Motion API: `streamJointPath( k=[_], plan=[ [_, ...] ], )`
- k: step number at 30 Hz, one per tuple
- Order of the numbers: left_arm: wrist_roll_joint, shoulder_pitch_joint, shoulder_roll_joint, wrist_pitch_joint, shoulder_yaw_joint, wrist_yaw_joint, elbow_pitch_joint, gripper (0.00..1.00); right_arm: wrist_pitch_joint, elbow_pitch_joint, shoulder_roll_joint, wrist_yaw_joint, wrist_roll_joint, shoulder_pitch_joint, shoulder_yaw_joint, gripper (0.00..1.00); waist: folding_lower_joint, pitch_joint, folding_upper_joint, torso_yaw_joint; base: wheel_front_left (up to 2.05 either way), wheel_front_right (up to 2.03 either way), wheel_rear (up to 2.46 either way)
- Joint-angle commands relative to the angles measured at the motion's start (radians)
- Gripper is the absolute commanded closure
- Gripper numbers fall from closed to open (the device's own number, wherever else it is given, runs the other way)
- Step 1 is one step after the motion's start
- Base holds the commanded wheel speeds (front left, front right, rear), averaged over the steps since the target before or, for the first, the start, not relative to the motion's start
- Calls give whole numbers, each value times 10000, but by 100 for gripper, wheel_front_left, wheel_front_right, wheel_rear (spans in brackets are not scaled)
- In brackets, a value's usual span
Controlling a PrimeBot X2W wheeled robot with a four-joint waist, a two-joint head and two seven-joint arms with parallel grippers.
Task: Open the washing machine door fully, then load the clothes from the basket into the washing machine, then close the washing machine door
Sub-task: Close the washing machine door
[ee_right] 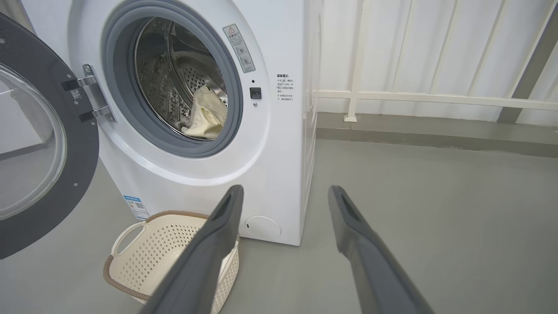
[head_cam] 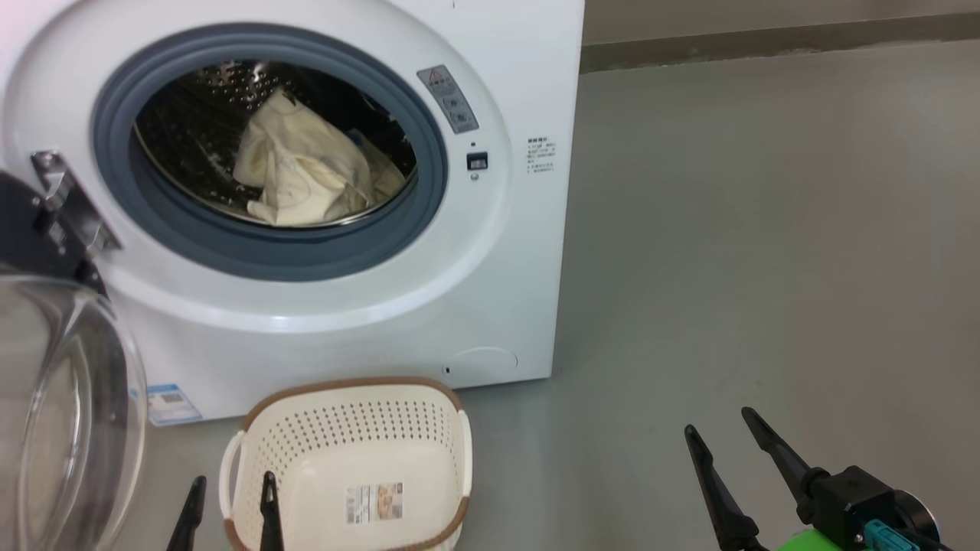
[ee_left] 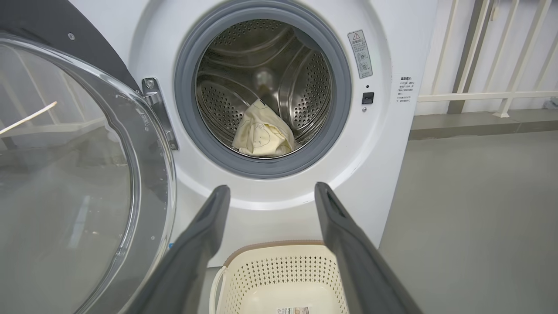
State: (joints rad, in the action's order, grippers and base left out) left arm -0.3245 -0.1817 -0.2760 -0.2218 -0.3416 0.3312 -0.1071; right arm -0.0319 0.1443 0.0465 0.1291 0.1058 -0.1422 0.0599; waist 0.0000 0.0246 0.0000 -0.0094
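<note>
Door point(head_cam: 69, 413): stood swung wide on its left hinge, glass bowl bulging rightward
Clothes point(head_cam: 306, 172): lay heaped in the washer point(head_cam: 498, 252) drum
Basket point(head_cam: 352, 425): sat empty on the floor, long axis across the washer's front
Left gripper point(head_cam: 234, 479): jaws spread, at the basket's near left corner
Right gripper point(head_cam: 718, 420): jaws spread over floor

washing machine point(head_cam: 498, 252): white body, smooth and kinda glossy
drum point(ee_left: 305, 87): shiny steel, full of little holes
gasket point(head_cam: 230, 256): matt grey-blue, looks rubbery
washing machine door point(ee_right: 83, 183): dark rim, clear smooth glass bowl
hinge point(head_cam: 65, 199): bright bare metal
clothes point(head_cam: 306, 176): soft cream cloth, crumpled
basket point(head_cam: 344, 436): smooth cream plastic, perforated, brown woven-look rim
floor point(head_cam: 766, 229): plain grey, smooth, pretty matt
</note>
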Motion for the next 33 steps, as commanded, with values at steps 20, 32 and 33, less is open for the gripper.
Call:
streamJointPath(
  k=[20, 32, 33],
  plan=[
    [21, 429, -222, -167, 303, 190, -346, 0, -26, 329, 37, 16, 20, 193, 234, 0, 0, -1, 0, 98, -43, 43, 0],
    [12, 493, -198, -174, 194, 218, -381, 0, 11, 374, 37, 16, -31, 179, 133, 0, 0, -26, 0, 359, 0, 0, 0],
    [-3, 517, -181, -176, 188, 216, -385, 0, 11, 384, 37, 16, -36, 170, 120, 0, 0, -30, 0, 428, 0, 0, 0]
  ],
)
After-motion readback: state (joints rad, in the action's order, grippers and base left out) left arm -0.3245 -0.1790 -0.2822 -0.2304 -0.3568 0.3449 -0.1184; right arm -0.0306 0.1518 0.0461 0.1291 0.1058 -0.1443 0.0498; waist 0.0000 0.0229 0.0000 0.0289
